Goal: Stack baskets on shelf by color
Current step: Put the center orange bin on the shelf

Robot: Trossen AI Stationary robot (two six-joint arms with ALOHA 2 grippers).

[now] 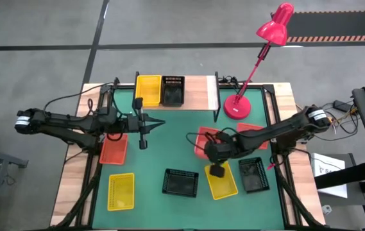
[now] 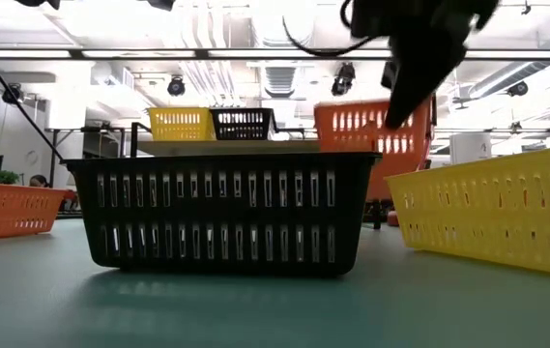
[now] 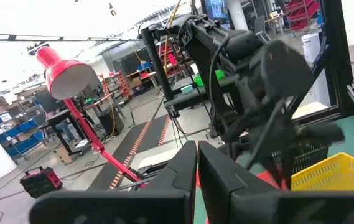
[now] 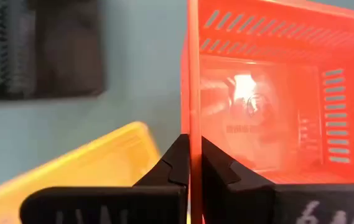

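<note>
The right wrist view alone settles the grip: the right gripper (image 4: 189, 163) has its two fingers pinched on the thin side wall of an orange-red basket (image 4: 270, 93), whose open inside faces the camera, tipped on edge. In the high view the same basket (image 1: 209, 142) shows only as a red patch half covered by the arm, right of centre, and the right gripper (image 1: 217, 169) hangs above a yellow basket (image 1: 222, 181) in the lower right.

The low view puts a black basket (image 2: 221, 213) nearest, long side across the frame, with the yellow one cut off at the right edge and the lifted orange-red one raised behind it; the arm above is a dark blur.

The left gripper (image 1: 143, 131) hovers left of centre, pointing toward the right of the frame; in its wrist view the fingers (image 3: 183, 171) sit pressed together, holding nothing.

Further baskets lie on the green mat (image 1: 169, 122): an orange-red one (image 1: 113, 149) and a yellow one (image 1: 120, 191) at left, a black one (image 1: 253, 174) at lower right, long axes running top to bottom.

Farthest, at top centre, the shelf (image 1: 198, 93) carries a yellow basket (image 1: 147, 90) and a black basket (image 1: 173, 90) side by side. How many are stacked in each pile cannot be made out.
</note>
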